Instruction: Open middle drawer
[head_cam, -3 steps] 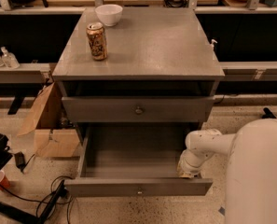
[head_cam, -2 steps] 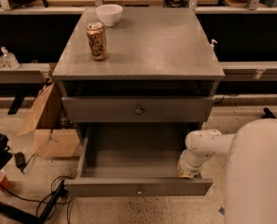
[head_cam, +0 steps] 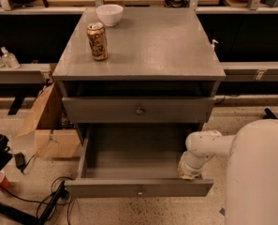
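Observation:
The middle drawer (head_cam: 138, 187) is pulled out toward me. Its flat grey front has a small round knob (head_cam: 139, 191), and its plain grey box interior (head_cam: 134, 153) is bare. My gripper (head_cam: 189, 171) is at the end of the white arm, low at the drawer's right side, by its front right corner. Above the open drawer is a closed grey drawer (head_cam: 106, 109) with a larger knob (head_cam: 139, 110). Anything below the open drawer is hidden.
On the cabinet top (head_cam: 157, 41) stand a drink can (head_cam: 97, 41) and a white bowl (head_cam: 109, 14). A cardboard box (head_cam: 49, 130) sits on the floor to the left, with cables (head_cam: 45, 200) near it. My white body (head_cam: 260, 172) fills the lower right.

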Motion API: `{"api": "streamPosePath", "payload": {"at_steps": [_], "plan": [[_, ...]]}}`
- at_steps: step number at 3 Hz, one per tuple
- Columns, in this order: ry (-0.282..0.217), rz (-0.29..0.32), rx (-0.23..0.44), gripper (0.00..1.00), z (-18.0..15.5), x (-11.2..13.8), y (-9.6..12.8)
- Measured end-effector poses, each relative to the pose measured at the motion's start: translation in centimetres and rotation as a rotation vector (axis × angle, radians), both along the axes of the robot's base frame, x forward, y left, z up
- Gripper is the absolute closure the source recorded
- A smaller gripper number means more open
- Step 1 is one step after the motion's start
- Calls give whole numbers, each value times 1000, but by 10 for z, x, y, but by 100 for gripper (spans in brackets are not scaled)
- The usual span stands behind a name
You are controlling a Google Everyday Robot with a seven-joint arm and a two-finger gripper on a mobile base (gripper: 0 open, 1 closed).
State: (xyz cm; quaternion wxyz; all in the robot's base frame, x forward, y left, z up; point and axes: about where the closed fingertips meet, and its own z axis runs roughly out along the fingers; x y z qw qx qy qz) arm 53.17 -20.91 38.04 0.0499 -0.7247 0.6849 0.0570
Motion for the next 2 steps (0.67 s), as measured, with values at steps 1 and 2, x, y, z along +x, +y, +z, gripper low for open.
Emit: {"api": "streamPosePath", "payload": {"at_steps": [1,2], "plan": [[3,1,0,10,-2,-1,0],[3,1,0,0,-2,2,0]]}}
